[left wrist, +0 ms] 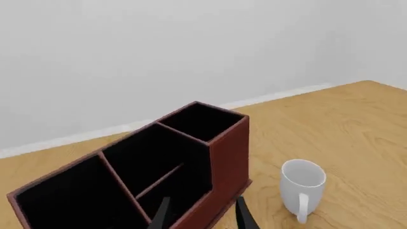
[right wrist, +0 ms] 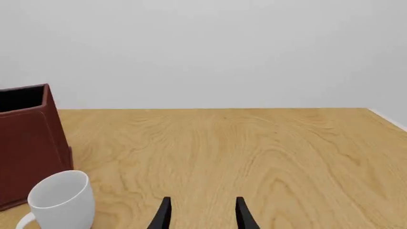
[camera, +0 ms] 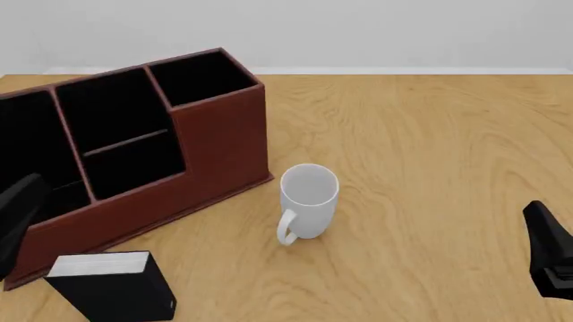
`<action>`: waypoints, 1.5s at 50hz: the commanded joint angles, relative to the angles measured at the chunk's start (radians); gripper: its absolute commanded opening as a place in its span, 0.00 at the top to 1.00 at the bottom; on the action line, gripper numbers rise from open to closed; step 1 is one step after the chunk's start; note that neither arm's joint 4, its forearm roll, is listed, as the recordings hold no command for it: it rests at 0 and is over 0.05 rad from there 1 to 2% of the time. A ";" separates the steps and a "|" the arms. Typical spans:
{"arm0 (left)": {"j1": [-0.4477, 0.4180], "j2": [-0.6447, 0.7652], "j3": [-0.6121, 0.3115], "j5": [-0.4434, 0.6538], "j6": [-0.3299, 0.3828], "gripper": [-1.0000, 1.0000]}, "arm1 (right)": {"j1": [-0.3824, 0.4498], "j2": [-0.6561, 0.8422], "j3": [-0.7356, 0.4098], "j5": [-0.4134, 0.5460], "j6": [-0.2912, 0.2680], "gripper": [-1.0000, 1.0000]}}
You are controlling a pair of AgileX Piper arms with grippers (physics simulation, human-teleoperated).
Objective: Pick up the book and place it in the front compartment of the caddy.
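Wooden table (camera: 430,168), black book (camera: 112,288), white pages

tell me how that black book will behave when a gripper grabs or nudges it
The black book looks thick and hard-covered, so it probably stays stiff in a grip. It stands upright on the table, so a high push might tip it. Its smooth cover may be a little slippery.

You face a simulated desk: wood-grain tabletop (camera: 430,168), blank grey wall (camera: 358,27) at frame top.
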 commanded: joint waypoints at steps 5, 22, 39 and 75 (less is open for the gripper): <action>-0.227 0.130 -0.214 0.175 0.093 0.00 | 0.000 0.002 0.000 -0.002 0.000 0.00; -0.397 0.300 -0.365 0.291 0.161 0.00 | 0.000 0.009 0.000 -0.008 0.002 0.00; -0.508 0.398 -0.424 0.443 0.276 0.00 | 0.001 0.008 0.000 -0.008 0.001 0.00; -0.465 0.469 -0.364 0.554 0.461 0.00 | 0.001 0.007 0.001 -0.007 0.001 0.00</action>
